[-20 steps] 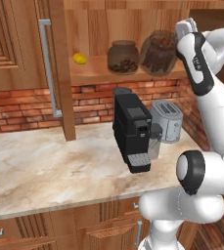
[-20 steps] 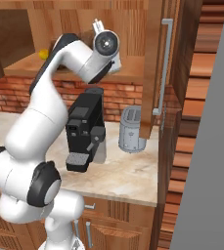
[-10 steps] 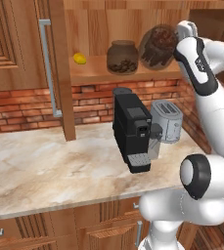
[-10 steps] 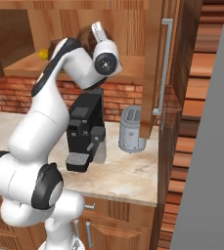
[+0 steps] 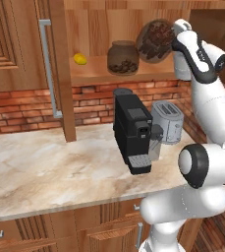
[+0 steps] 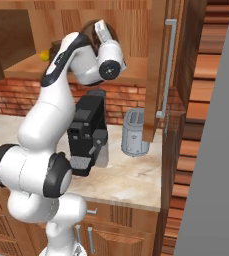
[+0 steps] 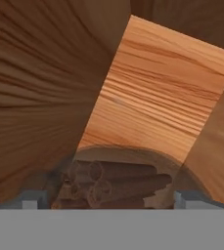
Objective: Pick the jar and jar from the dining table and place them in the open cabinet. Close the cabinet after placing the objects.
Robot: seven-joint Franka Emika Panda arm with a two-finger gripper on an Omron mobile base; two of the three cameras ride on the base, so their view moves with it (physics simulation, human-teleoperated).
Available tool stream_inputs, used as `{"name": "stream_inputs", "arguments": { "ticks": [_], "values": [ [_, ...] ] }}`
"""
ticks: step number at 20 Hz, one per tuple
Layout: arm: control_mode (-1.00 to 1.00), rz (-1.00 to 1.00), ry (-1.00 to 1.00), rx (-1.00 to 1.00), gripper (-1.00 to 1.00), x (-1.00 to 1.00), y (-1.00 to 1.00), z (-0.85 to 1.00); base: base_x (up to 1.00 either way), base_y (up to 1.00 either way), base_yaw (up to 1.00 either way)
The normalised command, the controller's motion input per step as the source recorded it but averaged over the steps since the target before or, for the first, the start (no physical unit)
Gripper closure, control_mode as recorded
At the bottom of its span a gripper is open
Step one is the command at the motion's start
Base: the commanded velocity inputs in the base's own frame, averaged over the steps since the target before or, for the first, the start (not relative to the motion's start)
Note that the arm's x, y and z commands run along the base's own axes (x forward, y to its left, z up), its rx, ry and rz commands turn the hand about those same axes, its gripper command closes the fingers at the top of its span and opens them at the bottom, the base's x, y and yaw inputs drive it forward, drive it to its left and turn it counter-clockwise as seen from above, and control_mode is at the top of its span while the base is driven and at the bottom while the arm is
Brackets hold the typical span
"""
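- Fingers (image 7: 106, 202) stood fully spread, one tip (image 7: 31, 200) to either side of the stick jar (image 7: 116, 183); whether they touched its glass could not be told.
- Seen in the hand view close up: brown rolled sticks inside the clear jar, wood grain of the cabinet (image 7: 152, 93) interior behind it.
- Seen in the left base view: stick jar (image 5: 155, 39) tilted, at the right end of the cabinet shelf (image 5: 94, 74), with the white hand right against it.
- Whether that jar rested on the shelf or hung just above it could not be told.
- Bean jar (image 5: 123, 57) upright near the middle of the same shelf, just left of the stick jar, apart from the hand.
- Small yellow object (image 5: 80, 59) further left on the shelf, near the open cabinet door (image 5: 15, 54).
- Door swung out to the left, long silver bar handle (image 5: 47, 69) along its edge.
- Right door (image 6: 158, 70) also open in the right base view, with its own silver handle (image 6: 167, 67).
- Below the cabinet: red brick wall (image 5: 30, 106), then the marbled surface (image 5: 50, 167).
- Black coffee machine (image 5: 132, 130) toward the back right of the surface, silver toaster (image 5: 168, 121) just beside it on the right.
- Wooden drawers (image 5: 45, 231) under the surface's front edge.
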Motion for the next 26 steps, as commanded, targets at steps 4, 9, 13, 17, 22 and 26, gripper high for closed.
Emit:
{"name": "stream_inputs", "arguments": {
  "ticks": [4,9,13,17,22,26],
  "values": [
    [-1.0,0.0,0.22,0.0,-1.0,0.0,0.0,0.0,0.0,0.0,0.0],
    [-1.0,-0.01,0.27,-0.01,-1.0,0.0,0.04,0.0,0.0,0.0,0.0],
    [-1.0,0.0,0.24,-0.03,-1.0,0.08,0.1,0.01,0.0,0.0,0.0],
    [-1.0,-0.02,-0.25,-0.01,-1.0,-0.09,0.0,0.15,0.0,0.0,0.0],
    [-1.0,-0.08,-0.23,-0.01,-1.0,-0.03,0.0,0.05,0.0,0.0,0.0],
    [-1.0,-0.05,-0.19,-0.09,-1.0,-0.55,0.0,0.0,0.0,0.0,0.0]
  ]
}}
